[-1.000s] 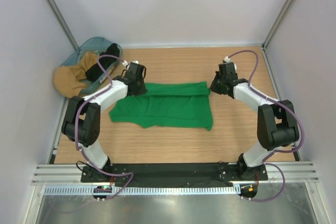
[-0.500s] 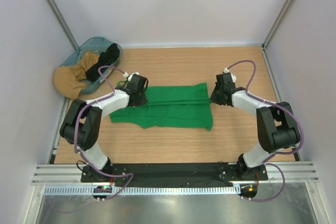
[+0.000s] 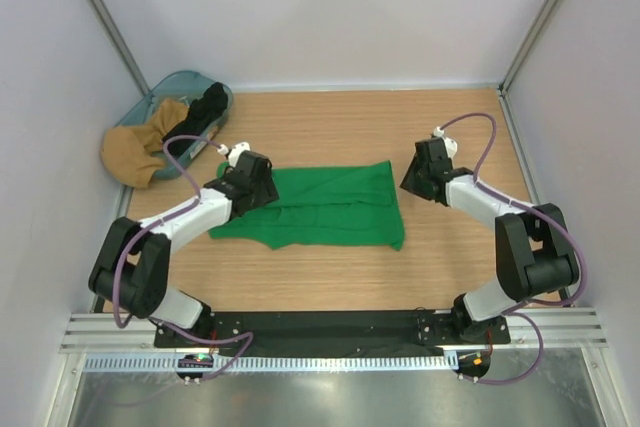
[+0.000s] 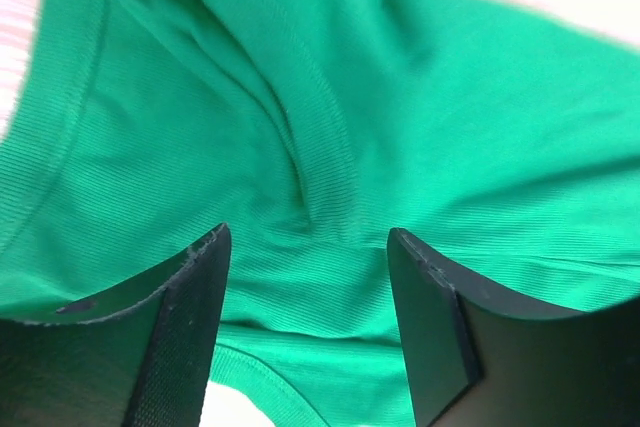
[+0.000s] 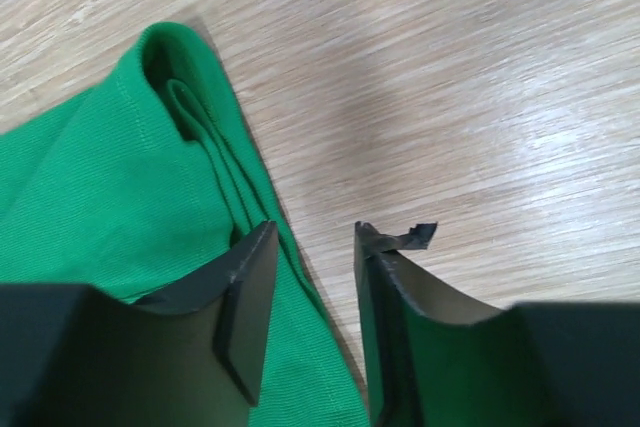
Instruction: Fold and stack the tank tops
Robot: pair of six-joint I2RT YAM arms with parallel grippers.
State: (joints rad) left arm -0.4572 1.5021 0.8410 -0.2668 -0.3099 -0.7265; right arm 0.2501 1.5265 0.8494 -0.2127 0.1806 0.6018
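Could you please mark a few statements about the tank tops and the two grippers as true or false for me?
1. The green tank top lies on the table between the two arms. True.
2. The left gripper is clamped shut on green fabric. False: its jaws stand apart over the fabric.
3. The black tank top is stacked on the green one. False: it lies in the basket at the far left.
4. The right gripper is open at the green top's corner. True.

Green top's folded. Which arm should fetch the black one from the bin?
Left, probably. The black tank top lies in the bin at the far-left corner, near the left gripper; the right gripper is across the green tank top.
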